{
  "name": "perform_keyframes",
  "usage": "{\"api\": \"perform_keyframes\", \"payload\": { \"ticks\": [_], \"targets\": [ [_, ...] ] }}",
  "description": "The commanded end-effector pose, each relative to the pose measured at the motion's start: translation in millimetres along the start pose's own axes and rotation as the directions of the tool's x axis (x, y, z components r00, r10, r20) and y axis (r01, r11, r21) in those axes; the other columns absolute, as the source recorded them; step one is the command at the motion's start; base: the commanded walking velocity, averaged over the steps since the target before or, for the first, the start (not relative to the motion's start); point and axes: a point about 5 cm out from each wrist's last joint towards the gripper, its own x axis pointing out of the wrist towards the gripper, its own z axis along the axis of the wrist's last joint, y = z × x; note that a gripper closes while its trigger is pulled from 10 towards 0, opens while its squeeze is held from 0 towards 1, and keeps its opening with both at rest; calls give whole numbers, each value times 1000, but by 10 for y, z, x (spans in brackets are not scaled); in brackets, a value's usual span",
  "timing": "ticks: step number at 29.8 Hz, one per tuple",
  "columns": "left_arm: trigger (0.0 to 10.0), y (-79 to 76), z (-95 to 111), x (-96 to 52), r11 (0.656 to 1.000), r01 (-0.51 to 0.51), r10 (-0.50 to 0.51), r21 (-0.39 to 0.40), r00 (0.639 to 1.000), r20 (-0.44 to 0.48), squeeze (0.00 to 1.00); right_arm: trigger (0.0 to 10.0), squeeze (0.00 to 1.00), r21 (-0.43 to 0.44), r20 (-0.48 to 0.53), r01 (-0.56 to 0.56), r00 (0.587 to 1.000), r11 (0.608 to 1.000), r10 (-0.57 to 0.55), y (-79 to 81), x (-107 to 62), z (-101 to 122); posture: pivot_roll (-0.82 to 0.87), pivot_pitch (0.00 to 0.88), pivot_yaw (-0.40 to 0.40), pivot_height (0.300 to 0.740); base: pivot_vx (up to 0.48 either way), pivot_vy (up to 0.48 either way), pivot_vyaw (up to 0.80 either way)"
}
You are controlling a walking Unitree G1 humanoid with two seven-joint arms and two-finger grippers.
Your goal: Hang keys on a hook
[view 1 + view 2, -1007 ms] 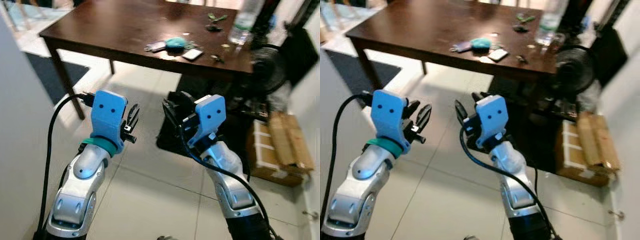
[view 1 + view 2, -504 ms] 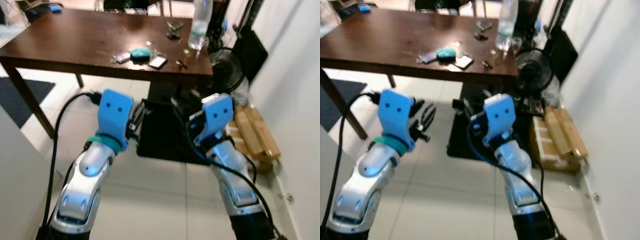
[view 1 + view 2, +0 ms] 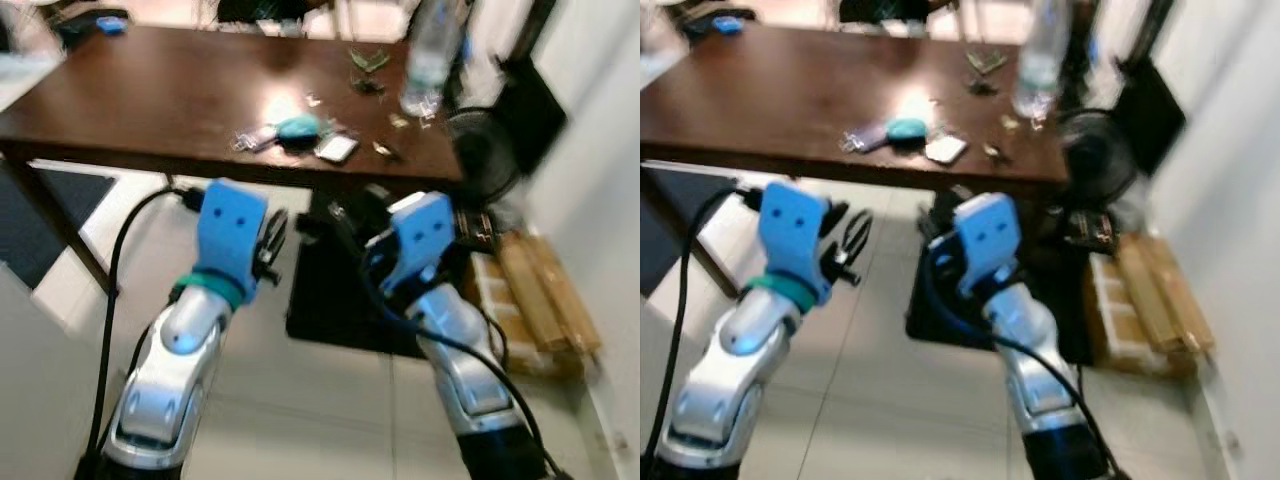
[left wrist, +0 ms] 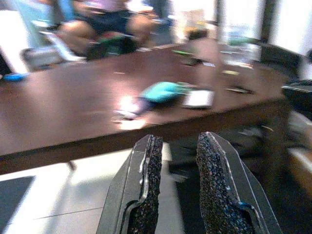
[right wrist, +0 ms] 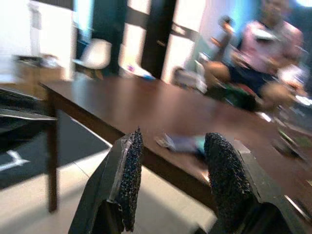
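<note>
Facing dark wooden table (image 3: 170, 95) | keys (image 3: 252, 138) on it | tiled floor (image 3: 300, 400) | both tools parted, empty

Dark brown wooden table (image 3: 150, 100), teal pouch (image 3: 297, 127) beside pale keys (image 3: 255, 138), clear water bottle (image 3: 428, 60), black floor mat (image 3: 340, 300), tan cardboard boxes (image 3: 540, 300), pale grey tiled floor (image 3: 300, 400)

- A dark wooden table (image 3: 150, 110) stood across the far part of the room, with glare on its top.
- The floor (image 3: 300, 400) was pale tile, with a black mat (image 3: 335, 300) under the table's right end.
- A fan (image 3: 480, 160) stood right of the table.
- Cardboard boxes (image 3: 545, 300) lay by the white right wall (image 3: 600, 150).
- A dark rug (image 3: 45, 210) lay at far left.
</note>
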Motion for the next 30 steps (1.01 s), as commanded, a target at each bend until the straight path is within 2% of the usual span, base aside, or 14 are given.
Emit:
{"api": "perform_keyframes", "payload": {
  "ticks": [1, 18, 30],
  "targets": [
    [10000, -11, -75, -25, 1000, 1, -1, -4, 1000, -31, 0, 10000, 0, 13, -25, -7, 1000, 1000, 8, 36, -37, -65, -55, 69, 70, 740, 465, 0, -506],
    [10000, -16, -84, -24, 1000, 3, -3, -3, 999, -34, 0, 10000, 0, 3, -36, 4, 999, 1000, -4, 1, -41, -85, -55, 80, 70, 740, 464, 0, -712],
    [10000, -36, -89, -24, 1000, 14, -13, 28, 999, -31, 0, 10000, 0, -17, -24, 10, 1000, 1000, -10, -41, -17, -66, -54, 80, 71, 740, 454, 0, 0]
  ]
}}
